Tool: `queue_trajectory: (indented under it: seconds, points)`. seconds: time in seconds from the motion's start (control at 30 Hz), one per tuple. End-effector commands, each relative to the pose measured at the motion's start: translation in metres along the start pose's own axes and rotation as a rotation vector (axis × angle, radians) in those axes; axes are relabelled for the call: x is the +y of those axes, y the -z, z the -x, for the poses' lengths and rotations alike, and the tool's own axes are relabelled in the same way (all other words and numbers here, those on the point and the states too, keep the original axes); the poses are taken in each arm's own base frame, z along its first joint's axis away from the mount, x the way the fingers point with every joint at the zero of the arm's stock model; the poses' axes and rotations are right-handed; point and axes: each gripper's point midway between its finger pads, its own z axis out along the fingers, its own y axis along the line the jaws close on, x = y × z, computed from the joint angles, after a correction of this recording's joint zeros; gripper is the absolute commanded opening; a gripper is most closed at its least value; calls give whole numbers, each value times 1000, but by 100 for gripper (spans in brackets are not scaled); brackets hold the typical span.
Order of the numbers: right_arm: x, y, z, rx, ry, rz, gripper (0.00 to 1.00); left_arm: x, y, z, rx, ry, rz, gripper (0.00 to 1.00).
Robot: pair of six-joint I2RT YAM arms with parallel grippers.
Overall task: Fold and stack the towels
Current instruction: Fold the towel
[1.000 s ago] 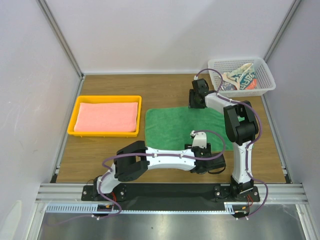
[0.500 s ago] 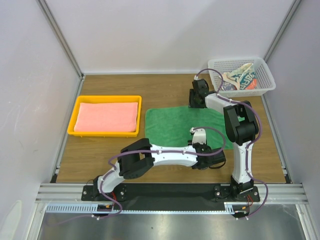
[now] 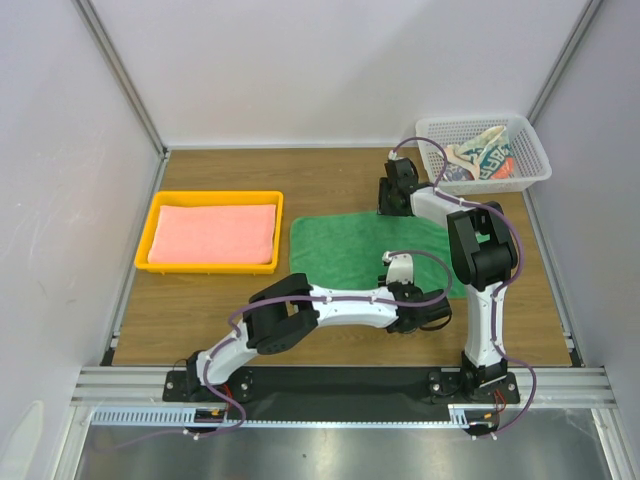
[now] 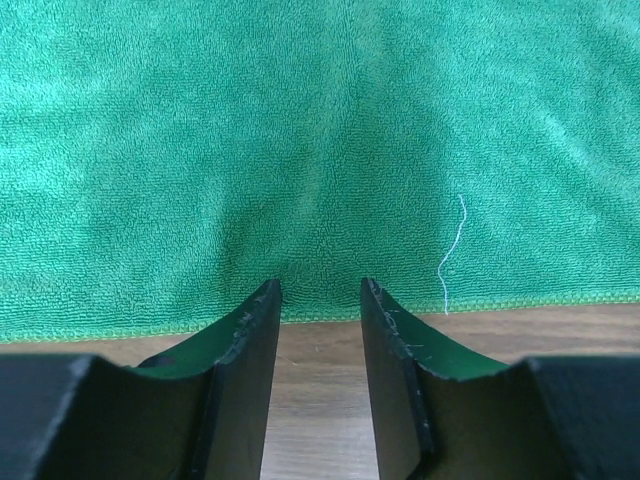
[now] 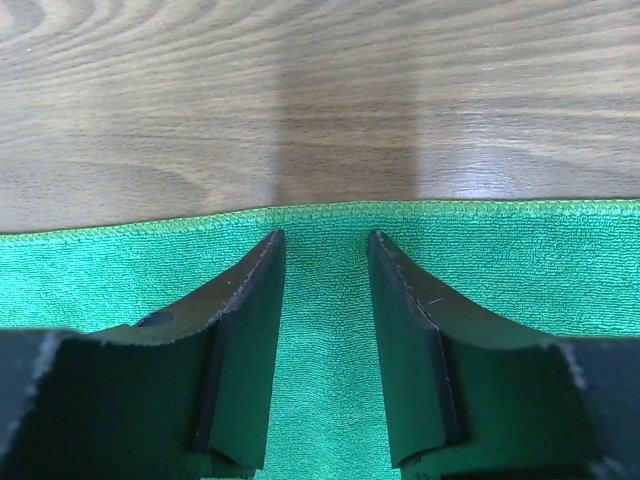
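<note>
The green towel (image 3: 350, 255) lies spread flat in the middle of the table. My left gripper (image 3: 402, 295) is at its near hem (image 4: 150, 325), fingertips (image 4: 268, 292) touching the edge, jaws apart with bare wood between them and the cloth puckered just ahead. At the far hem (image 5: 500, 206) sits my right gripper (image 3: 393, 212), jaws apart over the cloth (image 5: 325, 330), nothing pinched. The pink towel (image 3: 218, 232) lies folded in the yellow tray. The patterned towel (image 3: 485, 155) is bunched in the white basket.
The yellow tray (image 3: 150, 250) stands at the left, close to the green towel's left edge. The white mesh basket (image 3: 530, 160) sits in the far right corner. A loose white thread (image 4: 452, 255) lies on the green towel. Bare wood (image 5: 320, 100) shows beyond the far hem.
My left arm's elbow has swung right and its wrist has crept forward to the green towel's near edge. The right arm has stayed put.
</note>
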Motion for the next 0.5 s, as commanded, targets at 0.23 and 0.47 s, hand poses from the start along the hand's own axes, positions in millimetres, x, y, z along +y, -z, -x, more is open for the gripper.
queue_trajectory:
  seconds: [0.23,0.47]
  points:
    - [-5,-13,-47,129,-8,0,43,-13,-7,8,-21,10,-5,41]
    - [-8,-17,-47,130,-8,-2,33,-8,-9,1,-5,-10,12,35]
